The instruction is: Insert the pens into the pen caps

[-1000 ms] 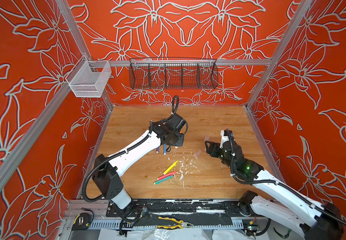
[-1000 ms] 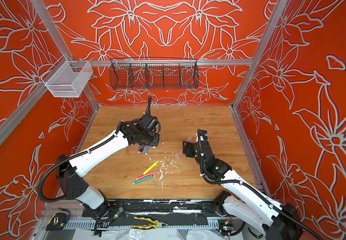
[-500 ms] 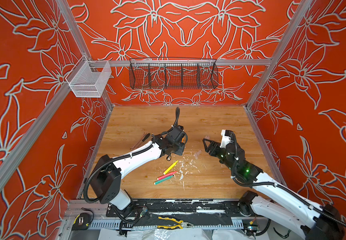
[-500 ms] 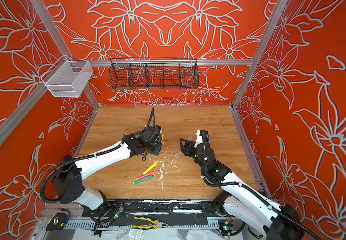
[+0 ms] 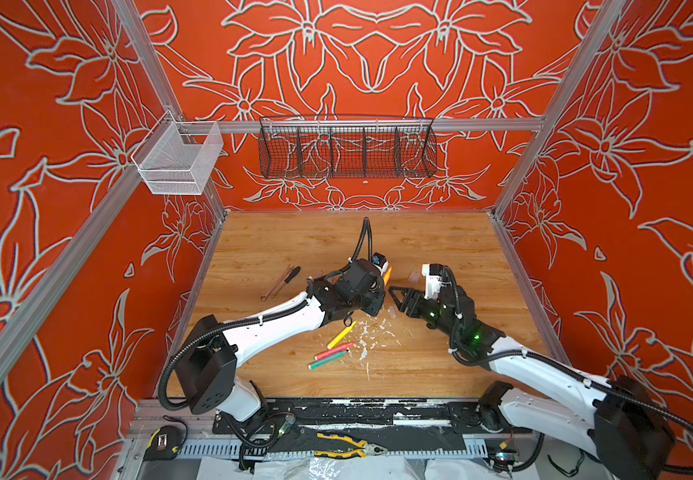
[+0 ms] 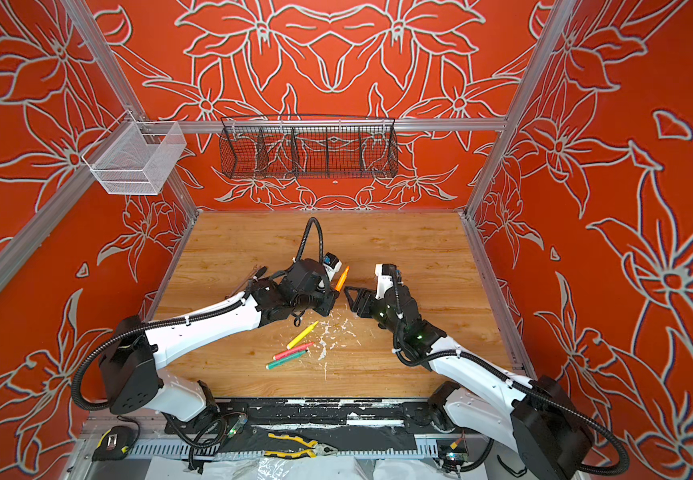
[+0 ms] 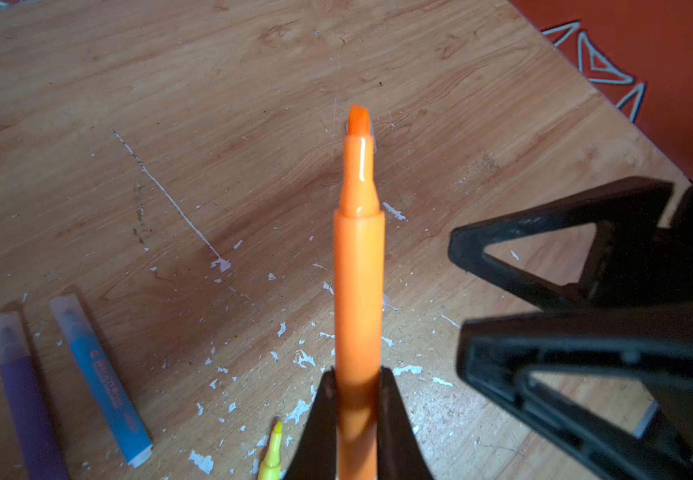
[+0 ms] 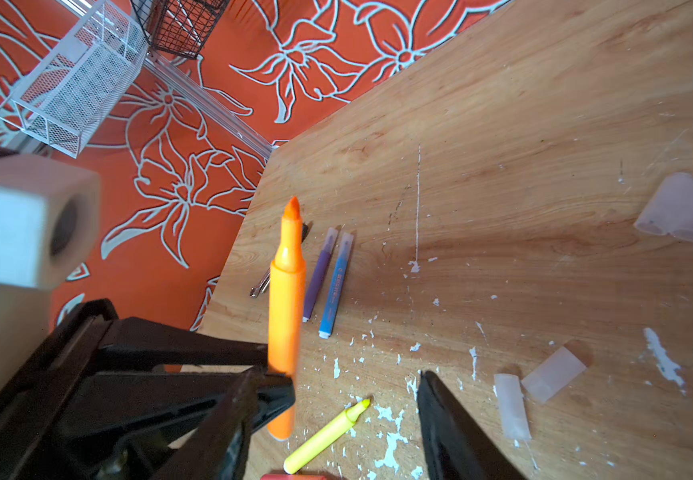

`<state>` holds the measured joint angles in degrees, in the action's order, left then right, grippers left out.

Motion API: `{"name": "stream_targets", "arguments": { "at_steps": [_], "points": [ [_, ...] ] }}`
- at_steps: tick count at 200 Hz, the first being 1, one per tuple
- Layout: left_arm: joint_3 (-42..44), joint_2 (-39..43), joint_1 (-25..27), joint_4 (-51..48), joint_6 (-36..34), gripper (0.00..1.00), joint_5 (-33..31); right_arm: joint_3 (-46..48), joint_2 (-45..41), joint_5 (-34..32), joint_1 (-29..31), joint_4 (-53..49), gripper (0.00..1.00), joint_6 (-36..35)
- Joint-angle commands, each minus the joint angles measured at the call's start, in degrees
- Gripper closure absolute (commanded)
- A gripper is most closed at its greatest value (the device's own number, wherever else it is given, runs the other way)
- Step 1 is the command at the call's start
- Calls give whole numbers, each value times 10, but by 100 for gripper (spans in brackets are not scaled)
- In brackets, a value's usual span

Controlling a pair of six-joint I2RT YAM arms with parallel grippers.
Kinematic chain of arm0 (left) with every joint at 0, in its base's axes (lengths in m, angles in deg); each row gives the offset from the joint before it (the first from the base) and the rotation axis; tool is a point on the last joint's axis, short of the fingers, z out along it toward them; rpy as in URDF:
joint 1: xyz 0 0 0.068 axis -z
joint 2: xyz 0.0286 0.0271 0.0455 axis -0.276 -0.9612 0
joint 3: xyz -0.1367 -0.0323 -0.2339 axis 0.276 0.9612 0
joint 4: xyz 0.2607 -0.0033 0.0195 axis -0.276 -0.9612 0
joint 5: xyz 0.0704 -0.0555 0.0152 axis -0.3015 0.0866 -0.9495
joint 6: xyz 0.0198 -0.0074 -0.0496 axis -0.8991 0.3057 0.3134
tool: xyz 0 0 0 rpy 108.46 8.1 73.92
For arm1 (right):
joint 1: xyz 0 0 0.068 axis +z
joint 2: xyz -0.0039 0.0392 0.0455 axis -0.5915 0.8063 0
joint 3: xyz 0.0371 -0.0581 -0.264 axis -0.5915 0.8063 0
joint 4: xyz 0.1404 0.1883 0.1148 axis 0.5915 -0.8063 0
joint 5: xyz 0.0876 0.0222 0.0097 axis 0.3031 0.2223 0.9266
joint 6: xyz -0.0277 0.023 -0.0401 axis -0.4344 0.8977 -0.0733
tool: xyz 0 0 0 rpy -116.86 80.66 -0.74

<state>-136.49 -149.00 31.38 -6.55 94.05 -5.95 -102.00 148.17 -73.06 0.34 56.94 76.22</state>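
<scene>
Views from the top come first. In both top views the left end effector (image 5: pixel 381 293) is pressed on the rear part of the orange pen (image 5: pixel 387 275). The pen is tilted up off the table (image 5: pixel 294 237). I think it is held so to keep the tip free for a cap. The right end effector (image 5: pixel 393 297) comes from the opposite side, close to the left one. Its jaws are spread and I see nothing in them. The yellow pen (image 6: pixel 303 335), the pink-red pen (image 6: pixel 293 351) and the green pen (image 6: pixel 286 360) lie uncapped in front of the arms, among white flecks. The caps are too pale to find here.

In the left wrist view, the orange pen (image 7: pixel 359 270) is pinched between two black fingers, with its chisel tip bare and pointing away. This view adds the blue pen (image 7: pixel 99 378) and the purple pen (image 7: pixel 24 395), which lie side by side, both already capped. I cannot find them from above. The right end effector (image 7: pixel 457 295) stands open just beside the orange pen.

Only in the right wrist view are the loose pen caps (image 8: pixel 513 405) clear. There are four: two near this end effector, and two touching each other farther off. None is gripped. One finger (image 8: pixel 452 428) is plain, but the other mixes with the dark shapes of the left end effector. So I cannot tell whether it touches the pen's rear end. By my judgement two pens are done, and the right end effector must grip the orange pen next.
</scene>
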Motion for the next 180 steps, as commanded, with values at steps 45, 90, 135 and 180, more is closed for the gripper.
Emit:
{"name": "stream_targets", "arguments": {
  "at_steps": [45,90,135,180],
  "points": [
    [15,17,33,45,-37,94,25,-11,-24,7,-4,21,36,4],
    [20,20,50,55,-49,94,28,-9,-28,4,-9,15,46,9],
    [23,23,62,61,-58,94,22,-3,-35,4,-12,18,60,15],
    [30,28,68,71,-61,93,22,-3,-28,6,-12,21,68,23]
  ]
}}
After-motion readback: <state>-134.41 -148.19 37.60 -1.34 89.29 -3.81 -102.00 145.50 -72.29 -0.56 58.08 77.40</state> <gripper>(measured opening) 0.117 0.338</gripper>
